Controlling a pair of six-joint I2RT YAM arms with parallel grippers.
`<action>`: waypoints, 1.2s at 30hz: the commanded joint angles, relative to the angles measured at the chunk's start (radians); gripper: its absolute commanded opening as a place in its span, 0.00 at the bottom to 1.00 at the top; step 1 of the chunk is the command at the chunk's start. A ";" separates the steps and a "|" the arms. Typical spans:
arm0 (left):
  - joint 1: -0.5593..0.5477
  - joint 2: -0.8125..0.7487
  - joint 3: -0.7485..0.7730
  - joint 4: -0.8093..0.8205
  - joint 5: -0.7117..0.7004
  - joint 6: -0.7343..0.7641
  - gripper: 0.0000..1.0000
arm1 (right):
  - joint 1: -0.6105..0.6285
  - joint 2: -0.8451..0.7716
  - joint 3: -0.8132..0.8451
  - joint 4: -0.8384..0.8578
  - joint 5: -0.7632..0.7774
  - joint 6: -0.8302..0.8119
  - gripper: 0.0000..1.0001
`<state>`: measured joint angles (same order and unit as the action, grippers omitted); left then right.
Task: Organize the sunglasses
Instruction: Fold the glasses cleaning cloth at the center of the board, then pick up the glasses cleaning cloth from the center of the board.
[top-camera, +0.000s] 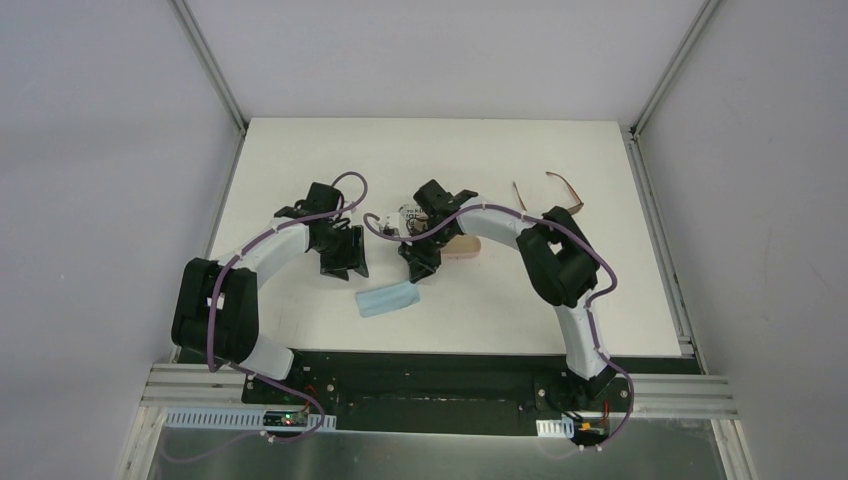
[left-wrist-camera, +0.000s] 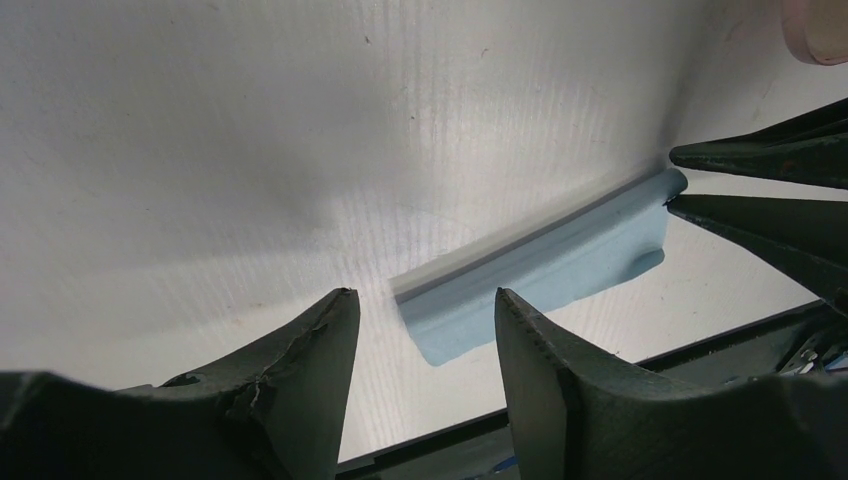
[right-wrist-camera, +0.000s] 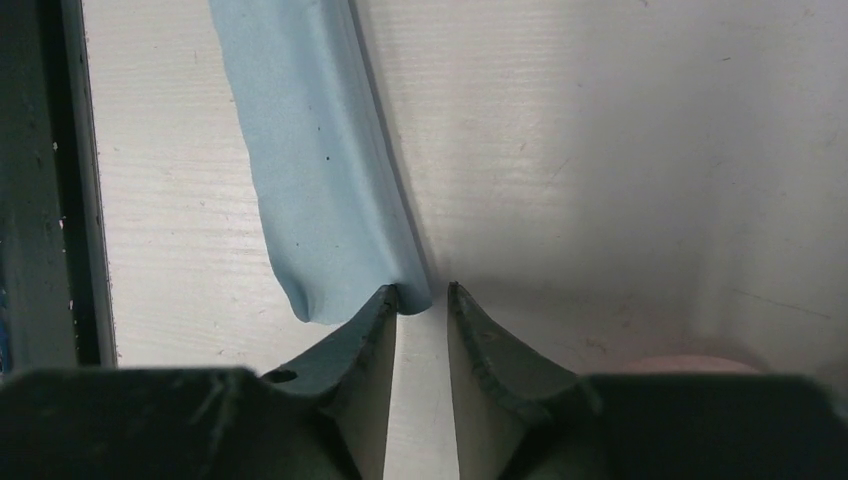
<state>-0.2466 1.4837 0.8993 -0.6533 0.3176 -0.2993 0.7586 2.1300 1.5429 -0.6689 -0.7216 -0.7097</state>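
Note:
Brown thin-framed sunglasses (top-camera: 550, 190) lie unfolded on the white table (top-camera: 300, 160) at the back right, partly under the right arm. My right gripper (top-camera: 415, 272) (right-wrist-camera: 420, 290) points down at one end of a folded light blue cloth (top-camera: 385, 300) (right-wrist-camera: 310, 170). Its jaws stand a narrow gap apart, and the cloth's end touches the left fingertip and bulges slightly into the gap. My left gripper (top-camera: 342, 262) (left-wrist-camera: 422, 295) hovers open over the table, with the cloth's (left-wrist-camera: 560, 265) other end just beyond its fingertips and nothing between them.
A pink case (top-camera: 465, 247) (left-wrist-camera: 815, 30) lies partly under the right arm. A black-and-white lettered case (top-camera: 408, 214) sits between the two wrists. The table's near edge and a dark rail (right-wrist-camera: 45, 200) run close to the cloth.

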 joint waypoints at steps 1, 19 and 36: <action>0.010 0.004 -0.008 0.026 0.017 -0.006 0.53 | -0.002 0.015 0.034 -0.028 -0.052 -0.024 0.26; 0.014 -0.047 -0.098 0.189 0.024 0.018 0.54 | -0.080 0.025 0.039 -0.099 -0.083 -0.009 0.00; 0.020 -0.090 -0.196 0.389 0.240 0.067 0.51 | -0.108 0.040 0.015 -0.106 -0.099 -0.001 0.00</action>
<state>-0.2401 1.4303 0.7292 -0.3237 0.4854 -0.2459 0.6548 2.1735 1.5650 -0.7639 -0.8051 -0.7074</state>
